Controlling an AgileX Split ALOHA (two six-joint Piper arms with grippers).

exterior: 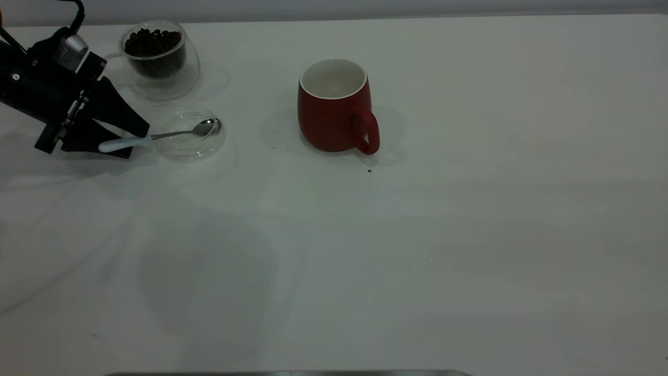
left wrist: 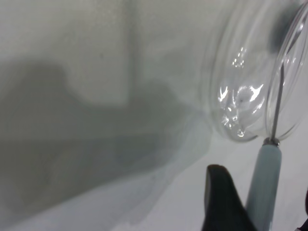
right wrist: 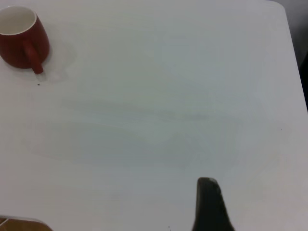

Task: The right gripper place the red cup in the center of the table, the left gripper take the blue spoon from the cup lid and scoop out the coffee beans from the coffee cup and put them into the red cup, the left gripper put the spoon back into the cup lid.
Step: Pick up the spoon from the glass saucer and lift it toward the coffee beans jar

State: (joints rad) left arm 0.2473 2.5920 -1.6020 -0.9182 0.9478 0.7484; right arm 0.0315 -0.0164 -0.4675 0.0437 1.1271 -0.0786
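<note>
While my left claw (exterior: 121, 137) straddles the spoon (exterior: 156, 136) handle, fingers apart, not clamped | mug (exterior: 334, 107) placed mid-tabletop (exterior: 417, 261) | scooping beans (exterior: 153, 42), returning spoon remain | right claw: can't tell.

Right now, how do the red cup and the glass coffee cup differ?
The red cup is opaque dark red with a white inside; the coffee cup is clear glass. The red cup looks empty, while the coffee cup holds coffee beans. The red cup stands mid-table; the coffee cup sits far left by the left gripper. Both are upright, rounded and handled.
</note>
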